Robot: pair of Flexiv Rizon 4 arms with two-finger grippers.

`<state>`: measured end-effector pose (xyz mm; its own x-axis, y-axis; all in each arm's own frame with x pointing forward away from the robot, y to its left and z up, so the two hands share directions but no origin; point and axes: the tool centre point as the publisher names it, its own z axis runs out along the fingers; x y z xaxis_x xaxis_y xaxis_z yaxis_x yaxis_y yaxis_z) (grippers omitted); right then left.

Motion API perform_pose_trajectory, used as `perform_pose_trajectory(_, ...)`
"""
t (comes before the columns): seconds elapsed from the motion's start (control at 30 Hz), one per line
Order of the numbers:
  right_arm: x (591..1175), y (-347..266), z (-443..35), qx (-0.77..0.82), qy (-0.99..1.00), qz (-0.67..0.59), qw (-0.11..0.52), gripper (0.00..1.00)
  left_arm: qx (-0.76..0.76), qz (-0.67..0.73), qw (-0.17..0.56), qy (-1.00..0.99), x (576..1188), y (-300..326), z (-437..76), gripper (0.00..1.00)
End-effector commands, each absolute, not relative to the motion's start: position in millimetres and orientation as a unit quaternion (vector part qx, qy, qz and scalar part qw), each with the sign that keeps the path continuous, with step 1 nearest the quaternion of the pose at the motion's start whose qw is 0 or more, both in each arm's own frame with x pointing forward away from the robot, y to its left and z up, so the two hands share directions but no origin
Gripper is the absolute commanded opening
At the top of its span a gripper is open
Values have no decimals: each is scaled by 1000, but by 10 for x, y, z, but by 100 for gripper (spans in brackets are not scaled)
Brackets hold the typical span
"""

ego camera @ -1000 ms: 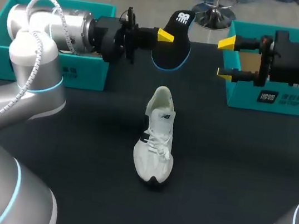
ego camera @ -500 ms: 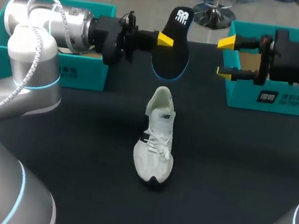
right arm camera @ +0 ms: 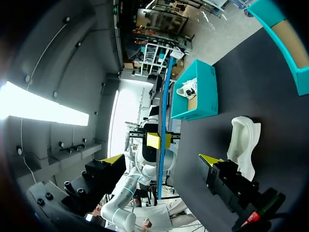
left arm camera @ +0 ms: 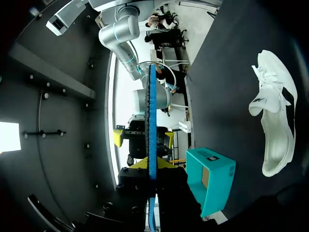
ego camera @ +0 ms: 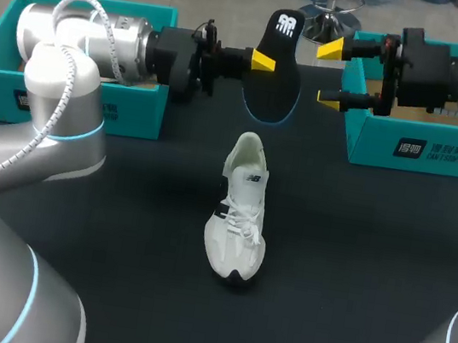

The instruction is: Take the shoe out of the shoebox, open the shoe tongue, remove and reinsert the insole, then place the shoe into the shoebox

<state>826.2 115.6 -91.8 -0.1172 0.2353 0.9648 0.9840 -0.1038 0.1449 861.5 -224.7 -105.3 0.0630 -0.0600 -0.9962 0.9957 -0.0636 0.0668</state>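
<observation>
Black insole [ego camera: 277, 71] out of the shoe, held aloft.
Head view: left gripper [ego camera: 263, 59] clamps the single insole above the table [ego camera: 369, 270], behind one white shoe [ego camera: 241, 208] standing between two teal boxes [ego camera: 126, 113]; right gripper [ego camera: 330, 74], fingers apart, hangs just beside it. Left wrist view: insole runs edge-on between its fingers. Right wrist view: spread fingers face that edge. A handover looks next: pass it to the right gripper.
</observation>
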Motion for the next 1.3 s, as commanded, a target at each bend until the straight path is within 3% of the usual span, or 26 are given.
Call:
perform_pose_trajectory(0.03, 8323, 1250, -919, -554, -555, -493, 377, 91, 512, -512, 520, 453, 8642, -2405, -1093, 0)
perform_pose_trajectory(0.27, 8295, 1358, -958, -551, -562, -477, 391, 71, 505, -511, 527, 454, 8693, -2489, -1089, 0)
perform_pose_trajectory(0.5, 8282, 1412, -999, -546, -563, -471, 402, 69, 504, -513, 531, 449, 8690, -2523, -1039, 0)
perform_pose_trajectory(0.6, 8289, 1409, -1002, -547, -563, -472, 402, 50, 504, -515, 531, 447, 8671, -2534, -1041, 0)
perform_pose_trajectory(0.93, 8304, 1395, -1017, -546, -561, -474, 404, 38, 499, -520, 532, 445, 8628, -2536, -1029, 0)
perform_pose_trajectory(1.07, 8301, 1421, -1034, -545, -560, -473, 407, 29, 497, -521, 534, 443, 8625, -2555, -1021, 0)
perform_pose_trajectory(1.17, 8290, 1425, -1049, -545, -559, -473, 408, 18, 493, -524, 536, 443, 8626, -2570, -1014, 0)
perform_pose_trajectory(1.23, 8284, 1424, -1054, -545, -558, -473, 409, 0, 489, -529, 534, 443, 8624, -2576, -1009, 0)
perform_pose_trajectory(1.3, 8277, 1420, -1056, -546, -557, -474, 409, 0, 489, -529, 534, 443, 8622, -2575, -1005, 0)
